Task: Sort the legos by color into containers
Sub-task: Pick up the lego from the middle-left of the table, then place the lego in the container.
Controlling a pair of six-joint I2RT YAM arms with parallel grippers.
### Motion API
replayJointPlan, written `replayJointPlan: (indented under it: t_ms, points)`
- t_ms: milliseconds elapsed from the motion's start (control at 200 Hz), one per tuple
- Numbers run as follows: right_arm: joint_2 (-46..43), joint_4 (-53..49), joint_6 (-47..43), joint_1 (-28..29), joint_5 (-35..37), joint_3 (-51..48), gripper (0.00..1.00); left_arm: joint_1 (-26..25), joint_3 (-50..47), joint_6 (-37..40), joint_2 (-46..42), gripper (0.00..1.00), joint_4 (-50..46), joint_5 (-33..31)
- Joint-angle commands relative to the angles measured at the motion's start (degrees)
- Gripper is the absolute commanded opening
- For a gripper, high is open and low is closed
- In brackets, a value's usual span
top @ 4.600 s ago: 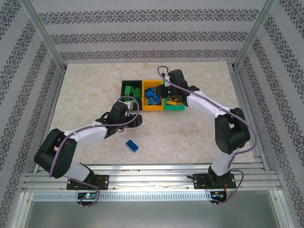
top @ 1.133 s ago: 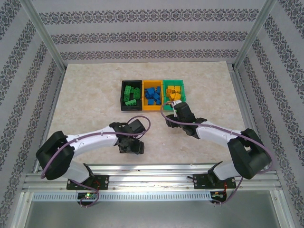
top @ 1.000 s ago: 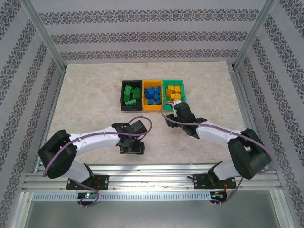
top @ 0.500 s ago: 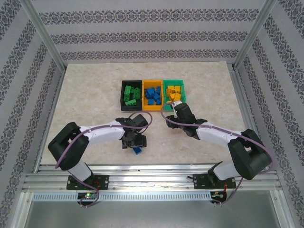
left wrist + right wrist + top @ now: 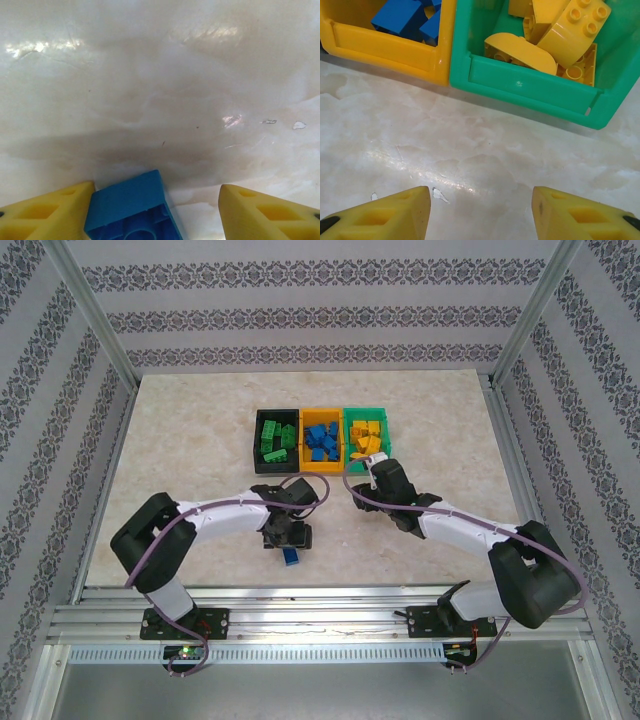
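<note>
**Blue brick at the left gripper's jaws, right gripper parked before the green bin**

A lone blue brick [image 5: 131,209] lies on the table near the front edge, studs down. It sits between the left gripper's [image 5: 287,539] yellow fingers [image 5: 47,210], touching one while a clear gap separates it from the other, so the jaws stand partly open and do not clamp it. The right gripper [image 5: 479,200] hovers over bare table just short of the green bin's [image 5: 530,86] near wall, jaws about half open with nothing between them. The green bin holds yellow bricks [image 5: 570,25], the orange bin [image 5: 390,47] beside it holds blue bricks [image 5: 322,438], and the black bin [image 5: 258,442] holds green bricks [image 5: 275,438]. The three bins touch in a row. The tabletop [image 5: 180,440] is glossy pale marble-look, enclosed by striped patterned wallpaper [image 5: 320,320] and aluminium posts [image 5: 95,315].
</note>
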Motion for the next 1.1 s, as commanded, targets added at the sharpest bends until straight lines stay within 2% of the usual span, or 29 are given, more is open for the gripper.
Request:
replayJointPlan:
  t_ms: [0, 220, 455, 799, 1094]
  points:
    - [1.34, 0.14, -0.03, 0.23, -0.02, 0.62, 0.56, -2.69, -1.93, -0.22, -0.52, 0.56, 5.19, 5.80]
    - [2.30, 0.22, -0.19, 0.78, 0.09, 1.87, 0.56, -2.89, -2.37, -0.12, -2.13, 0.33, 5.34, 4.40]
    - [1.55, 0.21, 0.28, 0.97, 0.54, 0.74, 0.56, -2.57, 0.06, 0.80, -2.76, 0.21, 5.99, 3.85]
    - [-2.86, -1.41, 0.36, 0.97, 2.50, -1.25, 0.57, 3.67, 6.16, 5.95, -1.76, 0.19, 9.46, 6.46]
    - [-6.81, -2.62, 1.49, 0.84, 3.12, -4.37, 0.57, 10.97, 26.16, 17.52, 6.64, 0.21, 3.50, 4.79]
